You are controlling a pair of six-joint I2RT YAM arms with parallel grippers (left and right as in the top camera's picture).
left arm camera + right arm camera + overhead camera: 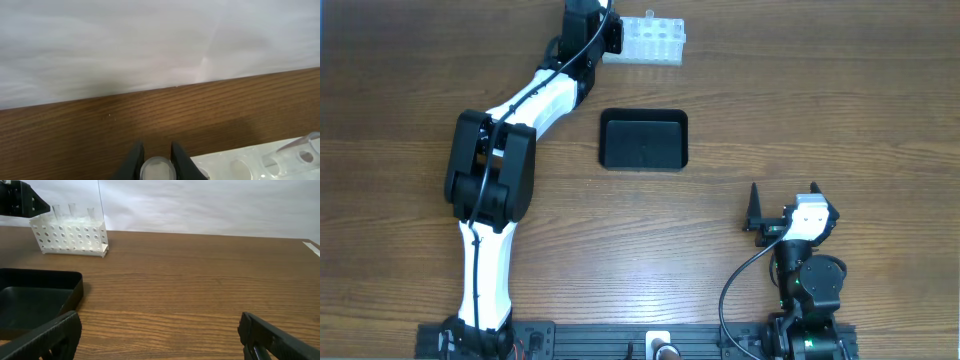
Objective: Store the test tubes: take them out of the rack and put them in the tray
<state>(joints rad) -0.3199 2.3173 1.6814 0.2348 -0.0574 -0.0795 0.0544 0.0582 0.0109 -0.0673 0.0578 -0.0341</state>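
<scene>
Clear test tube [158,169] sits pinched within the left end effector [156,151].

Top cam: straight down on table [820,120]. My left wrist cam: tight over rack [240,162], facing wall [150,40]. Right wrist cam: low, farther off; shares rack and tray [30,297] with top.

The white perforated rack [650,42] holds a few clear test tubes [72,208] upright. One tube [157,169] seems clamped in my left gripper [155,148]. The black tray [643,138] lies near the rack, apart from it.
</scene>
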